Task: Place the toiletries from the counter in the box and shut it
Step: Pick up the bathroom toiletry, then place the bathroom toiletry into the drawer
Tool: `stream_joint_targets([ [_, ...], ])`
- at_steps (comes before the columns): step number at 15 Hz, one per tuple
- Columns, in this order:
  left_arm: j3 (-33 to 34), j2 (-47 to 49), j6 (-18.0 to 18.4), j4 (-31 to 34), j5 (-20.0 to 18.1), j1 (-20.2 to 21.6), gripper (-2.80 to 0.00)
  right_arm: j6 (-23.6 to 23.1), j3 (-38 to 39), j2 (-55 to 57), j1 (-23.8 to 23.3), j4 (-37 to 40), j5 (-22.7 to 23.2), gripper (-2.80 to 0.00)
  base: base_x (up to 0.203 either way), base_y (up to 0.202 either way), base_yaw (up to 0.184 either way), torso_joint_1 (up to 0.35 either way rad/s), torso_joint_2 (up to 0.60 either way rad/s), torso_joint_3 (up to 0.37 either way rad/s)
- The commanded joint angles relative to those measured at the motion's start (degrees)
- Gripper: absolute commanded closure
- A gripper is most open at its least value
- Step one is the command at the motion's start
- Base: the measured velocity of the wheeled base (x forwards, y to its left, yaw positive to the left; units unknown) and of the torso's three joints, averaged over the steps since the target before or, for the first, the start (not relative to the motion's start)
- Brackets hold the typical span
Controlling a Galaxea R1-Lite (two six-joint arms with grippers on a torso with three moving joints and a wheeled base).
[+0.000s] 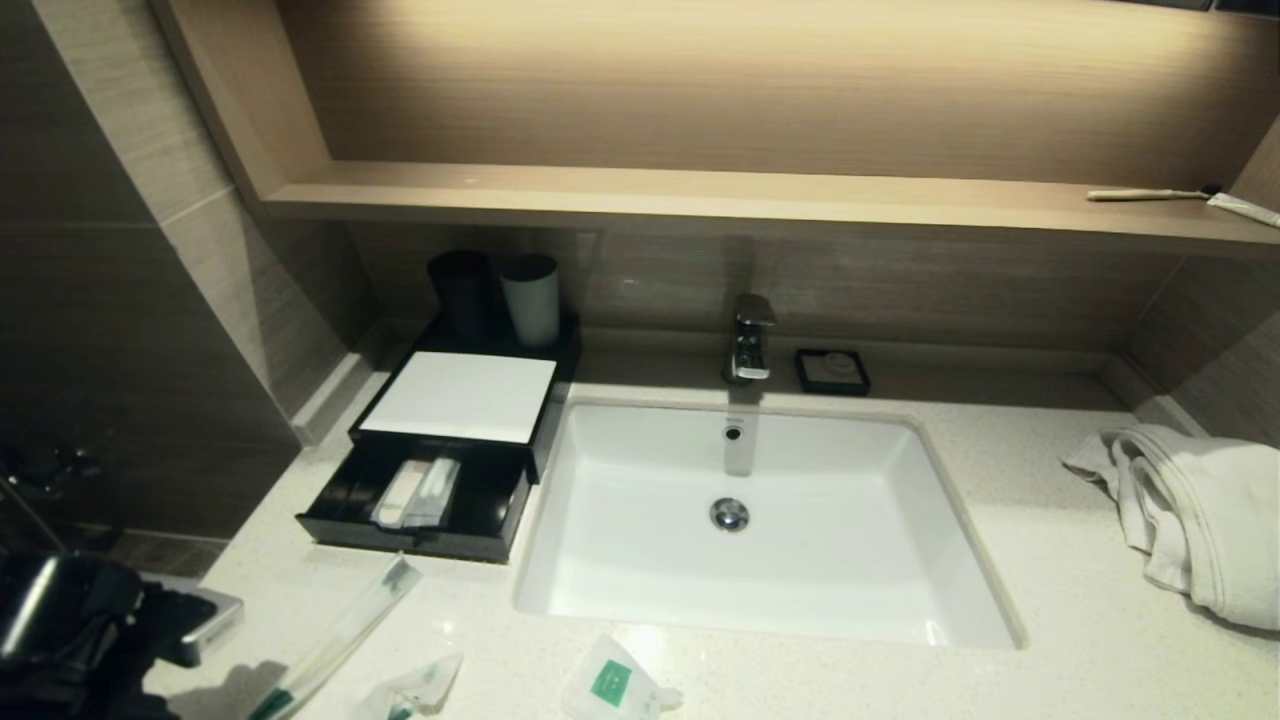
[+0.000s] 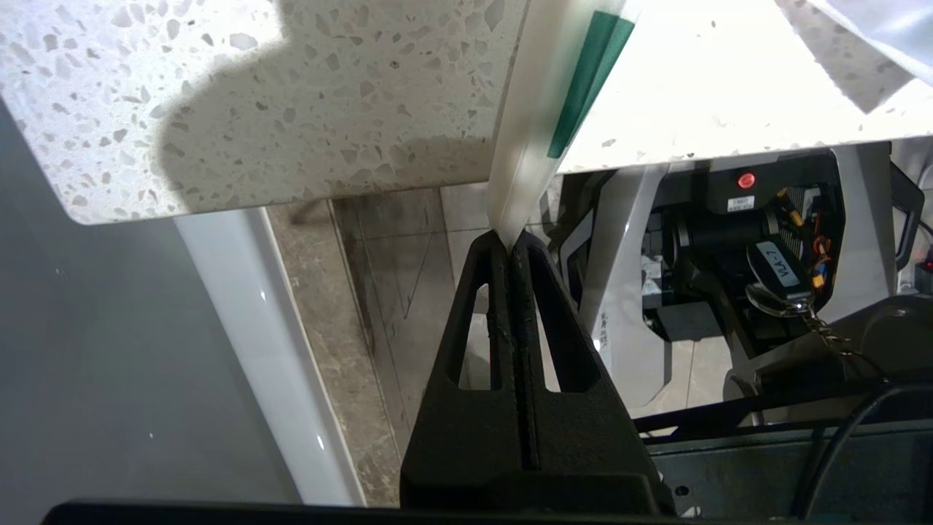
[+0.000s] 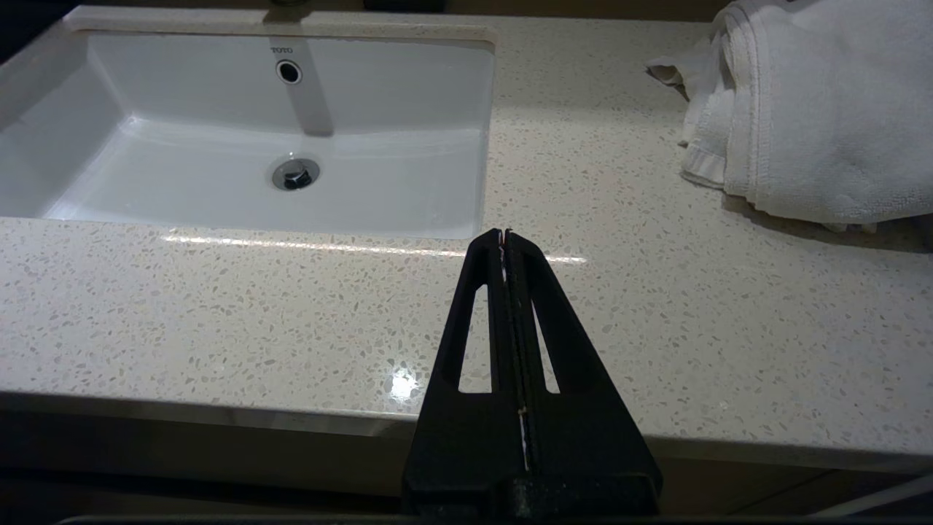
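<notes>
The black box stands left of the sink, its drawer pulled open with two white packets inside. My left gripper is shut on the end of a long clear toothbrush packet, just off the counter's front edge. The packet slants up toward the drawer. Two small green-marked sachets lie on the counter's front, one beside the packet and one before the sink. My right gripper is shut and empty over the counter's front edge, right of the sink.
The white sink with its faucet fills the middle. A crumpled white towel lies at the right. Two cups stand on the back of the box, a soap dish beside the faucet. A toothbrush lies on the shelf.
</notes>
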Motion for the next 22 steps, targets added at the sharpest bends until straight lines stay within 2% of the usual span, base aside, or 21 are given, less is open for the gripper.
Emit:
stream_joint_targets([
  [1, -0.37, -2.44, 0.06, 0.53, -0.04, 0.00, 0.00, 0.02, 0.00, 0.00, 0.00, -0.01, 0.01, 0.00, 0.000, 0.000, 0.000, 0.000, 0.00, 0.000],
  [8, -4.72, -7.38, -1.01, 7.00, -0.39, 0.09, 0.00, 0.02, 0.00, 0.00, 0.00, -0.01, 0.01, 0.00, 0.000, 0.000, 0.000, 0.000, 0.00, 0.000],
  [12, -8.93, -11.54, -2.64, 14.75, -0.69, 0.09, 0.00, 0.02, 0.00, 0.00, 0.00, -0.01, 0.01, 0.00, 0.000, 0.000, 0.000, 0.000, 0.00, 0.000],
  [15, -14.67, -13.24, -4.13, 21.70, -1.12, 0.02, 0.00, 0.02, 0.00, 0.00, 0.00, -0.01, 0.01, 0.00, 0.000, 0.000, 0.000, 0.000, 0.00, 0.000],
  [19, -25.78, -11.79, -9.21, 30.78, -1.35, 0.00, 0.00, 0.02, 0.00, 0.00, 0.00, -0.01, 0.01, 0.00, 0.000, 0.000, 0.000, 0.000, 0.00, 0.000],
  [22, -32.97, -10.23, -11.06, 37.53, -1.38, -0.08, 0.00, 0.02, 0.00, 0.00, 0.00, -0.01, 0.01, 0.00, 0.000, 0.000, 0.000, 0.000, 0.00, 0.000],
])
